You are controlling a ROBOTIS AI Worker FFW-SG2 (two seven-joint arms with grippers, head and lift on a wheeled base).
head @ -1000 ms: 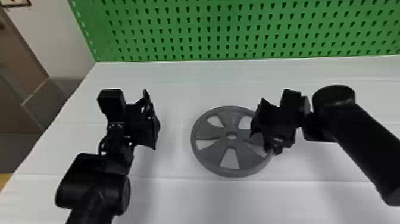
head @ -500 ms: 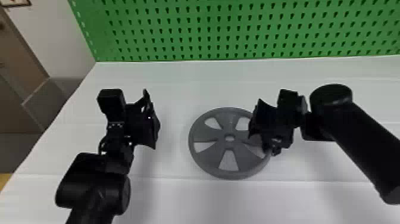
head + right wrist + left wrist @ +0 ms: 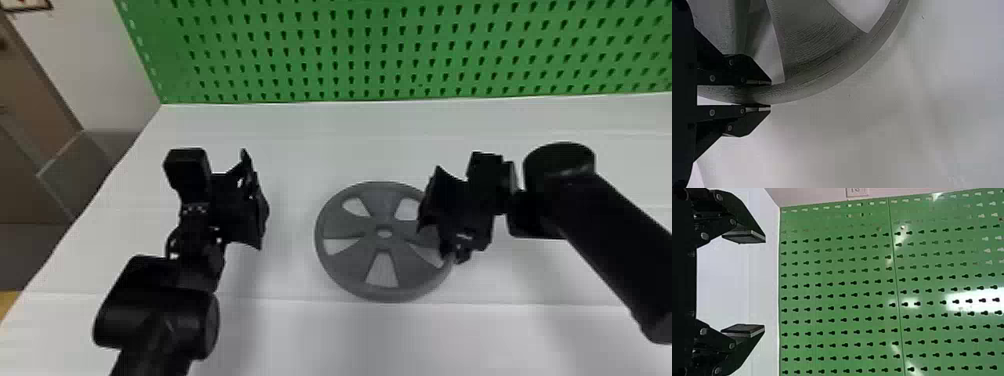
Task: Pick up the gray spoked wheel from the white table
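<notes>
We see a gray spoked wheel (image 3: pixel 382 202) against the white table (image 3: pixel 320 340), its broad gray spokes alternating with gaps that show white; from the right wrist view, fine curving lines texture its surface. Behind, we find a bright green pegboard (image 3: pixel 320 37) patterned with even rows of dark keyhole-shaped holes, some turning pale in the left wrist view, where white glare streaks the green. The left gripper (image 3: pixel 257 200) and right gripper (image 3: pixel 431 214) are black, as are both arms. At our left edge, we note a brown door (image 3: pixel 30 90), an off-white wall (image 3: pixel 95 60) and a yellow patch (image 3: pixel 6 302).
</notes>
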